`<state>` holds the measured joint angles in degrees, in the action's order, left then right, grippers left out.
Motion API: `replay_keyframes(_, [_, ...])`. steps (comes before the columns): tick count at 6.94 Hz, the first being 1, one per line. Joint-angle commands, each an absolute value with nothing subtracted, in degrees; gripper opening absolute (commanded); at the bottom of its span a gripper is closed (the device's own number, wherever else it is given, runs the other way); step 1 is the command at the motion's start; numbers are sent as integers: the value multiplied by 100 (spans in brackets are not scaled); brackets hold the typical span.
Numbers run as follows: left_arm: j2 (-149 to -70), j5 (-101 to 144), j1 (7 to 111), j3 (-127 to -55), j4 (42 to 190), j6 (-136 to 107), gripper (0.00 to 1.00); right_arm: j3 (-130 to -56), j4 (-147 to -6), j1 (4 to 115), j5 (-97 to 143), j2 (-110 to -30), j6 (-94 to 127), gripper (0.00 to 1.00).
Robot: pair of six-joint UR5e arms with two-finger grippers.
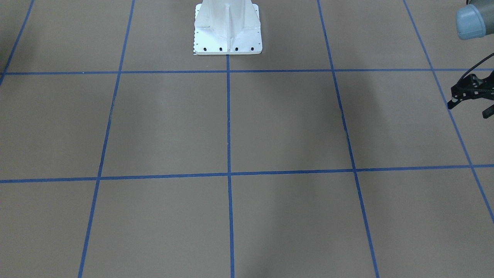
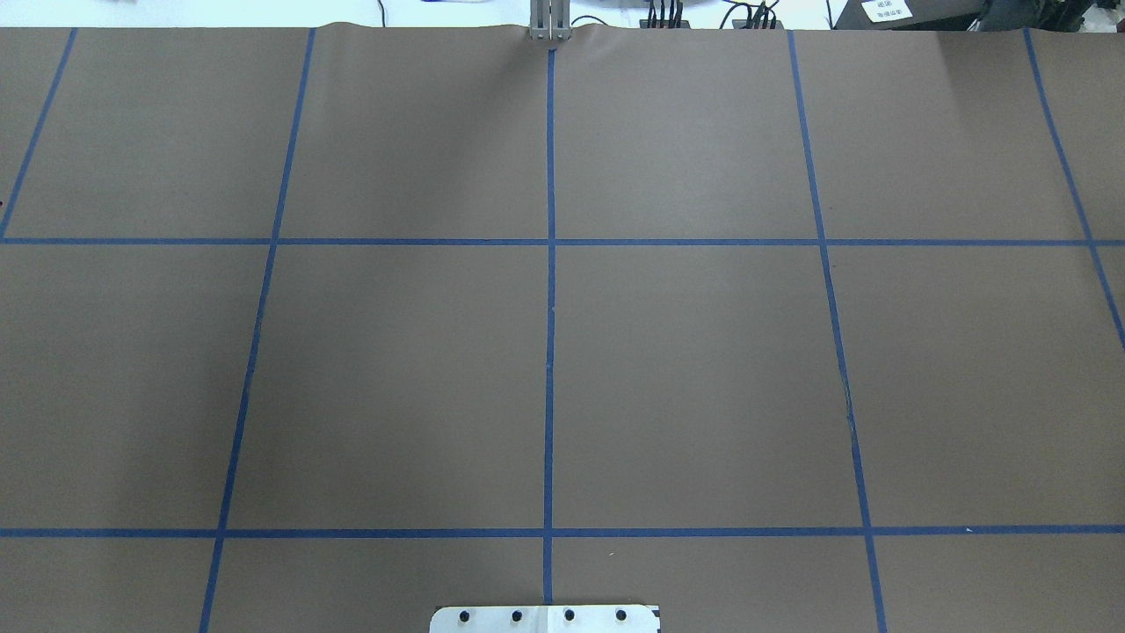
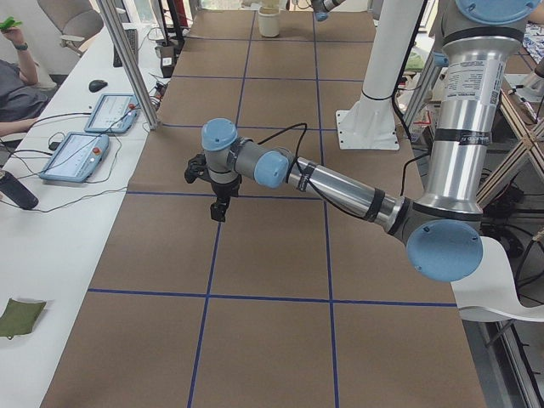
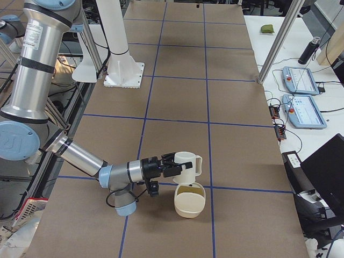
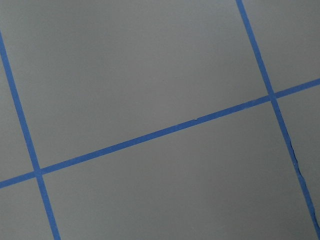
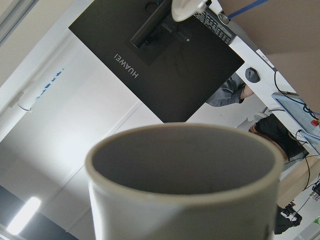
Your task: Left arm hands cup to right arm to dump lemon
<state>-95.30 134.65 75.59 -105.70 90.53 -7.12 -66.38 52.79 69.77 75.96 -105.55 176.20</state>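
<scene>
Across the whole scene we see the table (image 2: 703,369), covered in brown paper and divided into squares by blue tape lines (image 2: 550,352). At its robot side stands the white pedestal (image 1: 227,27). The left arm (image 3: 340,189) stretches out low over the table's left end. The right arm (image 4: 80,156) reaches along the table's right end, outside the overhead view. Next in size is a cream bowl (image 4: 189,207), which stands on the table close to a crossing of tape lines. The white mug (image 4: 185,166) hangs in the air directly over the bowl's far rim, its loop handle pointing away from the arm. We cannot tell whether mug and bowl touch. From the right wrist we look at the mug's mouth and its grey inside. The right claw (image 4: 173,165) meets the mug's side and grips the mug. The left claw (image 1: 469,108) hovers above the table with its thin fingers spread apart and nothing between them. Inside the bowl we make out no separate object.
</scene>
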Motion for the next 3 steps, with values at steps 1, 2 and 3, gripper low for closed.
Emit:
replay_keyframes(1, [-9527, 13465, 7559, -10573, 9053, -712, 100, -6706, 5230, 6970, 7629, -10451, 16452, 37])
replay_keyframes(2, [-9527, 13465, 7559, -10573, 9053, -721, 100, -6776, 5229, 6970, 7655, -10450, 15627, 36])
replay_keyframes(3, [-9527, 13465, 7559, -10573, 9053, -721, 100, -6863, 5221, 6961, 7786, -10441, 14774, 35])
